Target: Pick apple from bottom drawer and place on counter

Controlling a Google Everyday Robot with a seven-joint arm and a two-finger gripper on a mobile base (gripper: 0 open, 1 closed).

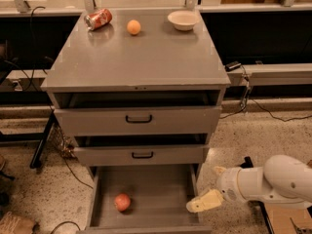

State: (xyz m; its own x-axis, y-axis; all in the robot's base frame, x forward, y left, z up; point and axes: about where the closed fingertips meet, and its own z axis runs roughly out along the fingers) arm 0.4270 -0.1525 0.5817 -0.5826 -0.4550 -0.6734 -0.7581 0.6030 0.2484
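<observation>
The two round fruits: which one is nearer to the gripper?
The red apple in the bottom drawer; the gripper hangs low beside that drawer's front corner. The orange fruit sits far off on the counter.

red soda can [98,19] on its side, orange fruit [133,27] just right of it, pale bowl [183,20] further right, speckled floor [273,130]

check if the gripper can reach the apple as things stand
Probably yes: the bottom drawer is pulled out, the apple lies uncovered on its floor, and the gripper hangs by its right wall.

Gripper [204,189] arm [287,182] beyond lower-right edge
</observation>
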